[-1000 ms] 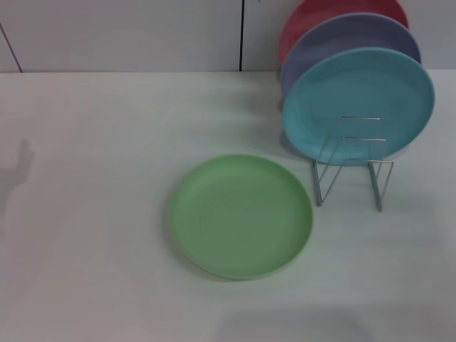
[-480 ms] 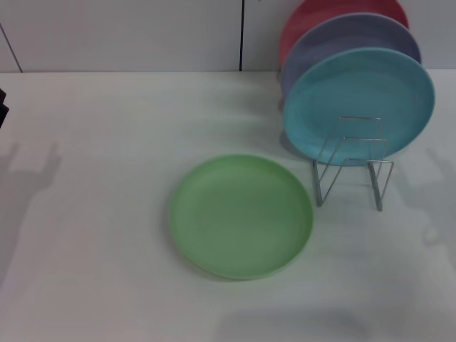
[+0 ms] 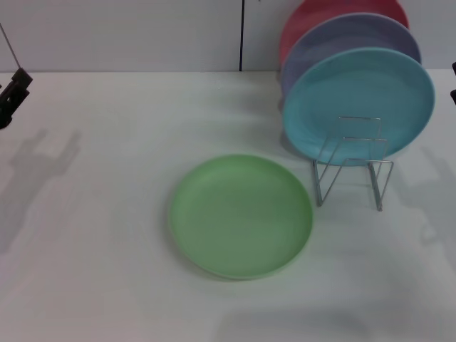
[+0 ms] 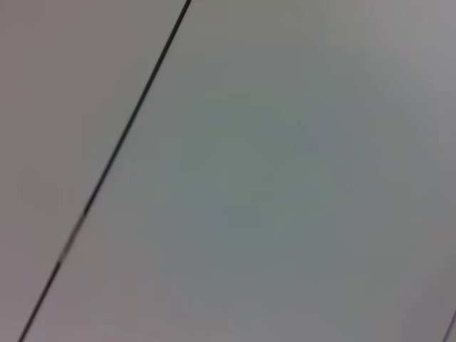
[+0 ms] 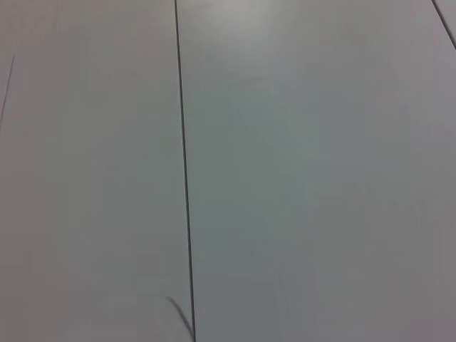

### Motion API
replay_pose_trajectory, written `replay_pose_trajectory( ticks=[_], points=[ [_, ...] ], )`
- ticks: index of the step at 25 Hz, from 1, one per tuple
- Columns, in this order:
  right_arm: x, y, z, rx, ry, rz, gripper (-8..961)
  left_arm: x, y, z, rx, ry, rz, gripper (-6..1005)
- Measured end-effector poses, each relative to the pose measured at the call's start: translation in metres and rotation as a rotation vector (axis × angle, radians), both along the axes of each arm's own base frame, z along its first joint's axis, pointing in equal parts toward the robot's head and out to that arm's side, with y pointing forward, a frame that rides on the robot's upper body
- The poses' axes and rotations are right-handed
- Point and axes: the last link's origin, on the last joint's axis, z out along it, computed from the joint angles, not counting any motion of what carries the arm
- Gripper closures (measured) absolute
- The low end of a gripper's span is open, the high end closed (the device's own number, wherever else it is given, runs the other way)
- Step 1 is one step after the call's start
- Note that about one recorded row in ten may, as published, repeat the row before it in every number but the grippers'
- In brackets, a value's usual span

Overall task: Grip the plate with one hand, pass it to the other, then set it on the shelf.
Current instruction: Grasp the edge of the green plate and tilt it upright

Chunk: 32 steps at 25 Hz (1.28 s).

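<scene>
Head view steeply down over the white table (image 3: 107,214); both wrist views toward seamed wall panels (image 5: 285,178).

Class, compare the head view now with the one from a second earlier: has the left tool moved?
Yes. The left tool has come into view at the table's left edge, where no more than a sliver showed before. The light-green plate lies flat in the same place.

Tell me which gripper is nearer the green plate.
Right, though only slightly. The right gripper peeks in at the right edge, beyond the rack; the left gripper sits at the far left edge. Neither touches the plate.
</scene>
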Motion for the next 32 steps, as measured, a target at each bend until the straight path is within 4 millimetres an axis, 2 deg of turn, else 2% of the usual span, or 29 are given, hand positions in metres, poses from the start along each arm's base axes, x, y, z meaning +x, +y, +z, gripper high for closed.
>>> replay_pose_trajectory(
  ticks=[7, 12, 17, 25, 32],
  points=[
    [0.001, -0.001, 0.0, 0.003, 0.001, -0.001, 240, 0.01, 0.031, 0.011, -0.154, 0.047, 0.071, 241],
    [0.0, -0.002, 0.001, 0.006, 0.002, 0.0, 240, 0.023, 0.041, 0.017, -0.258, 0.07, 0.141, 241],
    [0.001, -0.003, 0.001, 0.009, 0.006, -0.001, 239, 0.045, 0.04, 0.027, -0.391, 0.114, 0.168, 242],
    [0.001, -0.002, 0.002, 0.016, 0.007, -0.005, 239, 0.07, 0.026, 0.033, -0.654, 0.248, 0.256, 242],
    [0.003, 0.0, 0.005, 0.022, -0.001, -0.008, 239, 0.093, 0.018, 0.025, -0.84, 0.337, 0.285, 241]
  ],
)
